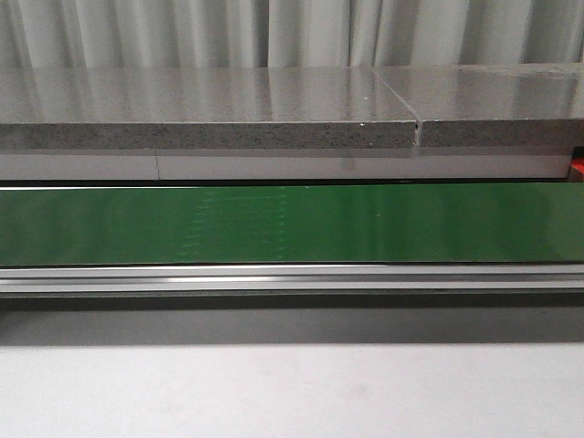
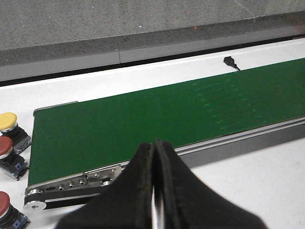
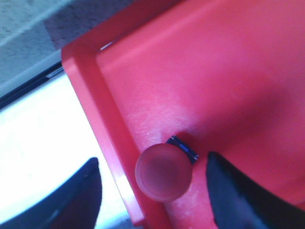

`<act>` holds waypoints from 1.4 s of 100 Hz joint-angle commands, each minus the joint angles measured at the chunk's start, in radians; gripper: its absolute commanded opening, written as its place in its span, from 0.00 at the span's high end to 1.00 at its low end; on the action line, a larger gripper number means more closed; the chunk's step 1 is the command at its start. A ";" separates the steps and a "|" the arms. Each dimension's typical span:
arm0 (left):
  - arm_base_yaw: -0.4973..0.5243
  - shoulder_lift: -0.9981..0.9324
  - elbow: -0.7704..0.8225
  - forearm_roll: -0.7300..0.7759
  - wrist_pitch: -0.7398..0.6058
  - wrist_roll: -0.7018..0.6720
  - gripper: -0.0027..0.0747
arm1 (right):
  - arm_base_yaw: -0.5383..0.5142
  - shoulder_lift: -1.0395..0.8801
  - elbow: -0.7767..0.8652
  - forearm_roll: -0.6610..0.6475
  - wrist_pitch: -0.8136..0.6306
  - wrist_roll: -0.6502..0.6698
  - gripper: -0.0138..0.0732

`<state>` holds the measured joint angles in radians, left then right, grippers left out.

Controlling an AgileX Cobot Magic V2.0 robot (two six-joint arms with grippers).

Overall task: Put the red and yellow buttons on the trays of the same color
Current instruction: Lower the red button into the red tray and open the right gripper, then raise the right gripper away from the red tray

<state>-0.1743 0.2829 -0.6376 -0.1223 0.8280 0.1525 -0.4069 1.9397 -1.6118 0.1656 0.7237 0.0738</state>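
Fingers of the right gripper (image 3: 152,191) are spread wide over the red tray (image 3: 228,76), and a red button (image 3: 163,172) stands between them, touching neither, just inside the tray's near rim. That closeness to the rim is the worry: if the arm lifts crookedly or a finger brushes the cap, I'd guess the button could tip over the rim and out of the tray.

Over at the conveyor belt (image 2: 157,119), the left gripper (image 2: 155,191) hangs with its black fingers pressed together and nothing between them. Just off the belt's roller end wait three more buttons: a yellow button (image 2: 8,121) farthest along, a second red button (image 2: 5,146) beside it, and a third red button (image 2: 4,202) nearest the gripper. The first two sit tightly together, so a reach for one may well knock its neighbour.

Beyond the belt runs a grey stone counter (image 1: 210,109). No yellow tray shows anywhere.
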 commanded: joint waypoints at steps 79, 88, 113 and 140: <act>-0.008 0.011 -0.024 -0.017 -0.069 -0.008 0.99 | 0.404 -0.488 0.239 -0.166 -0.034 -0.110 0.92; -0.008 0.011 -0.024 -0.017 -0.069 -0.008 0.99 | 0.425 -0.557 0.317 -0.166 -0.072 -0.110 0.92; -0.008 0.011 -0.024 -0.017 -0.069 -0.008 0.99 | 0.440 -0.749 0.544 -0.166 -0.167 -0.110 0.92; -0.008 0.011 -0.024 -0.017 -0.082 -0.008 0.99 | 0.440 -1.003 0.770 -0.157 -0.228 -0.110 0.92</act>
<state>-0.1743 0.2829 -0.6376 -0.1223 0.8280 0.1525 0.0304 1.0235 -0.8712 0.0082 0.5941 -0.0295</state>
